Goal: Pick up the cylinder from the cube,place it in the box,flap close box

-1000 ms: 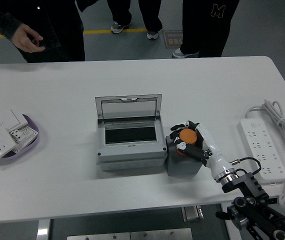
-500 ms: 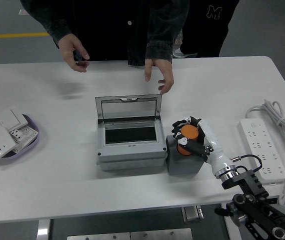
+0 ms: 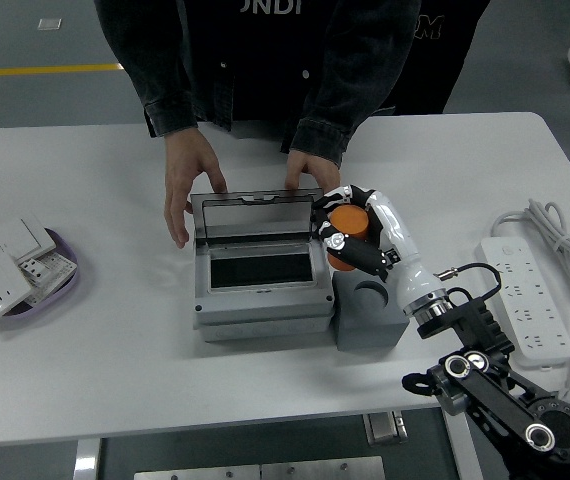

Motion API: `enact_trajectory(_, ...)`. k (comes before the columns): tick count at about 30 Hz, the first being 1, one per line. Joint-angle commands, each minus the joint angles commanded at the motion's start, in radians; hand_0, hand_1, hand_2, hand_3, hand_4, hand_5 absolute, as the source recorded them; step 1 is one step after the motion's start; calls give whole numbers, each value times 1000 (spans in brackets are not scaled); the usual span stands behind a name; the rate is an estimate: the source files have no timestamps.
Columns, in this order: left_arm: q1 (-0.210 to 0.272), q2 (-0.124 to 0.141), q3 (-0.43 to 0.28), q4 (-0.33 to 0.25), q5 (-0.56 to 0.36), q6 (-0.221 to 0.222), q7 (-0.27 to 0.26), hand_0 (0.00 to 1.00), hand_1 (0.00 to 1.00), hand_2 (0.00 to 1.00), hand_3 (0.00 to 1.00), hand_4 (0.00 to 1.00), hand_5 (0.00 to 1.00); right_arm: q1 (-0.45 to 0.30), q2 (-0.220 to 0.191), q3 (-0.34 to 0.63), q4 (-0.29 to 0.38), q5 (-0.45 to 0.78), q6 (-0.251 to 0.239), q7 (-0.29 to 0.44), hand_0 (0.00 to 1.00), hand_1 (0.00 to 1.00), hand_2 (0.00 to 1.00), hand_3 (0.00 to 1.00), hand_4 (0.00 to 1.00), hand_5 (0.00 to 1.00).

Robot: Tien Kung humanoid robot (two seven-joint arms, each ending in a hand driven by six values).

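A person is leaning over the white table, 2 hands bracing the grey box at its raised flap. The right hand is gripping the orange cylinder, clear of the cube, beside the box's right rim. Next, I'd judge, it needs carrying left over the opening, then releasing. Lettering on the person's shirt is cut off, but 'NDI' is readable.

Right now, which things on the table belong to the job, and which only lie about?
For the job:
- orange cylinder, held in the right hand
- grey cube
- grey box, lid open; a person's hands hold its rear

Only lying about:
- purple dish of switches
- power strip
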Motion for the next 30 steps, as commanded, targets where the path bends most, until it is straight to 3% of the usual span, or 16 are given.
enact_trajectory(5, -1, 1, -6, 0, 5, 1, 3, 635, 660, 580, 671, 720, 303, 91, 31, -76, -21, -36, 18, -67, 218, 318, 387, 306, 18, 2)
enact_trajectory(6, -1, 1, -7, 0, 7, 1, 5, 635, 660, 579, 672, 721, 307, 112, 40, -93, -28, -45, 27, -89, 140, 261, 371, 290, 2, 2)
enact_trajectory(8, -1, 0, -11, 0, 10, 1, 7, 635, 660, 579, 672, 721, 307, 146, 54, -121, -40, -72, 45, -128, 140, 261, 371, 290, 2, 2)
enact_trajectory(11, 0, 1, -16, 0, 15, 2, 11, 635, 660, 579, 672, 721, 307, 196, 73, -153, -60, -136, 93, -198, 140, 261, 371, 290, 2, 2)
enact_trajectory(12, 0, 1, -17, 0, 16, 2, 12, 635, 659, 580, 672, 723, 313, 210, 77, -160, -64, -155, 108, -219, 49, 219, 367, 285, 2, 2)
enact_trajectory(15, 0, 2, -21, 0, 20, 2, 14, 635, 659, 580, 672, 723, 313, 251, 85, -179, -77, -219, 157, -286, 49, 219, 367, 285, 2, 2)
enact_trajectory(24, -2, 4, -28, 0, 29, 2, 16, 635, 660, 580, 672, 725, 316, 369, 70, -241, -124, -404, 274, -470, 51, 213, 377, 297, 2, 2)
enact_trajectory(29, -3, 5, -30, 0, 31, 2, 16, 635, 660, 580, 672, 725, 316, 397, 58, -255, -143, -461, 305, -499, 51, 213, 377, 297, 2, 2)
enact_trajectory(30, -3, 5, -30, 0, 30, 2, 16, 636, 661, 580, 672, 725, 317, 400, 56, -256, -145, -470, 311, -499, 122, 245, 384, 344, 2, 2)
